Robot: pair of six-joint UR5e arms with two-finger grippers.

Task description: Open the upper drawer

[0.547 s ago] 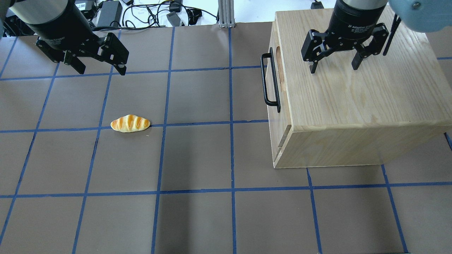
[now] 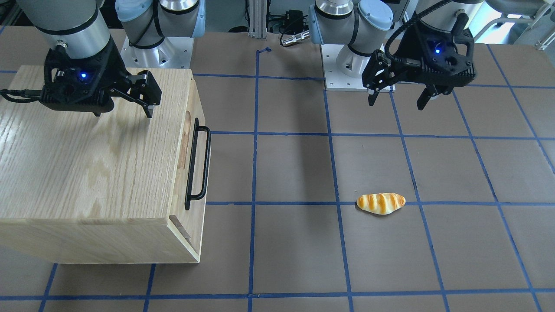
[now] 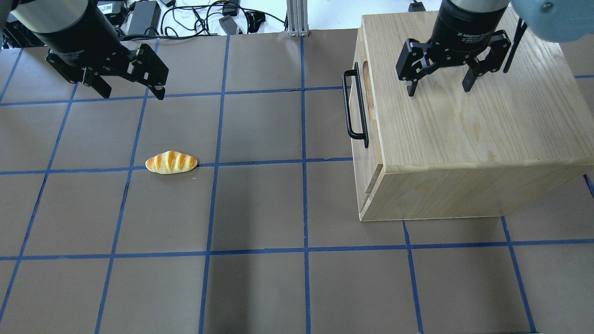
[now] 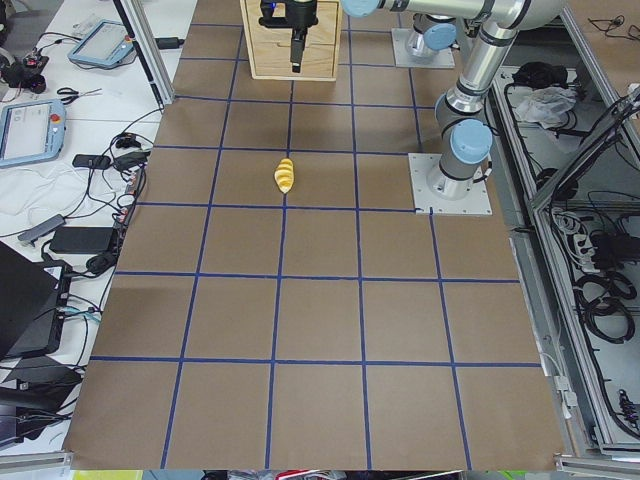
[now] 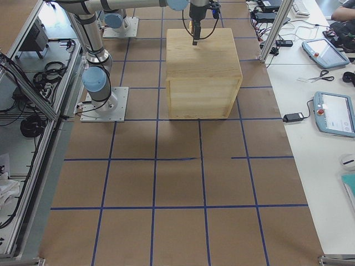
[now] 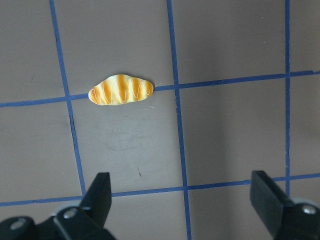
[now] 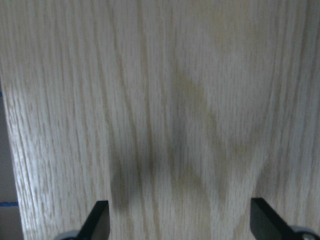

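The upper drawer (image 3: 361, 139) is the top front panel of a pale-wood cabinet (image 3: 464, 120) at the right, and it sits flush and shut. Its black bar handle (image 3: 354, 104) and oval slot (image 3: 366, 86) face the table's middle, and the handle also shows in the front-facing view (image 2: 197, 164). My right gripper (image 3: 438, 89) hangs open and empty just above the cabinet's top, behind the handle. It sees only wood grain in its wrist view (image 7: 180, 222). My left gripper (image 3: 131, 93) is open and empty at the far left back, well away from the cabinet.
A striped toy bread roll (image 3: 171, 162) lies on the brown mat (image 3: 260, 208) left of centre, and it also shows in the left wrist view (image 6: 121, 90). The plain lower front panel (image 3: 369, 185) sits below the drawer. Cables and power bricks (image 3: 195, 14) lie beyond the back edge.
The left arm's wrist has not moved. The right gripper, the drawer and the bread roll have not moved.
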